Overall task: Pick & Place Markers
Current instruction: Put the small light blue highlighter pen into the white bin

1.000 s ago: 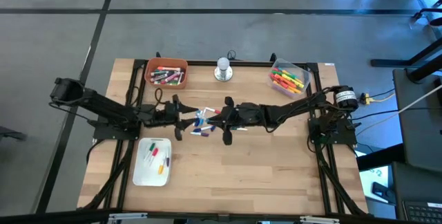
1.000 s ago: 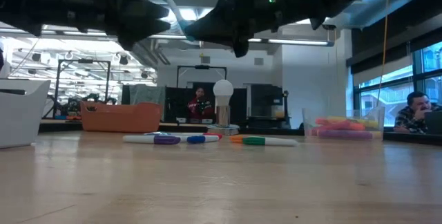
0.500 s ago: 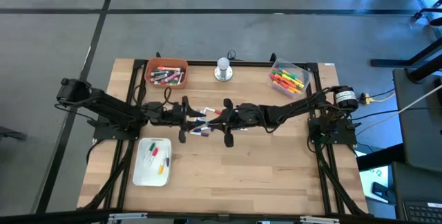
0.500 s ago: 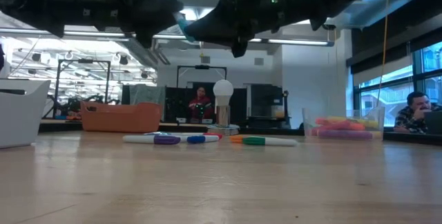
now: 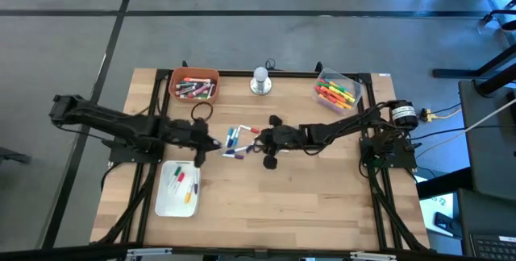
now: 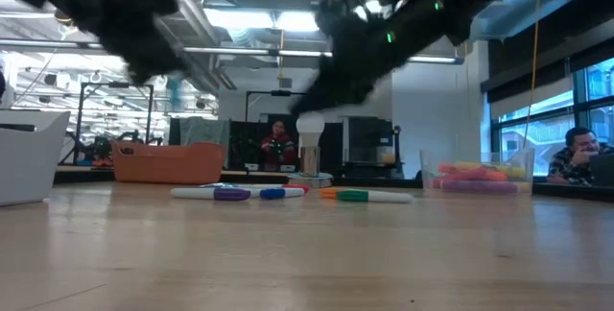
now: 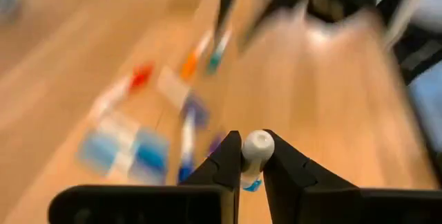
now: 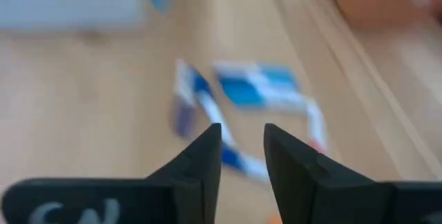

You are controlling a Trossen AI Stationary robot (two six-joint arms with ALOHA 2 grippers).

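Note:
Several loose markers [image 5: 234, 140] lie flat in a small heap at the table's middle; the low view shows them as a row of markers [image 6: 288, 194]. My left gripper [image 5: 211, 142] hangs just left of the heap, above the table, shut on a white-bodied marker [image 7: 257, 146] with some blue on it. My right gripper [image 5: 260, 140] hovers at the heap's right side. In the right wrist view my right gripper [image 8: 242, 151] is open, with nothing between its fingers and the markers [image 8: 207, 106] below. My left gripper pinches the white-bodied marker between its two fingers, just below the marker's round white end [image 7: 258, 143], which points back at the wrist camera. The fingers come from the table's left, slanting down. The marker is lifted clear of the table.
An orange bin [image 5: 194, 84] with markers stands at the far left, and a clear bin [image 5: 337, 90] with markers at the far right. A silver knob-like object [image 5: 260, 80] stands between them. A white tray [image 5: 179, 187] with a few markers lies near the left front.
My left gripper went toward my right gripper above the heap, then drew back toward the table's left edge with the marker. My right gripper has drawn slightly toward the table's right and sunk lower over the heap.

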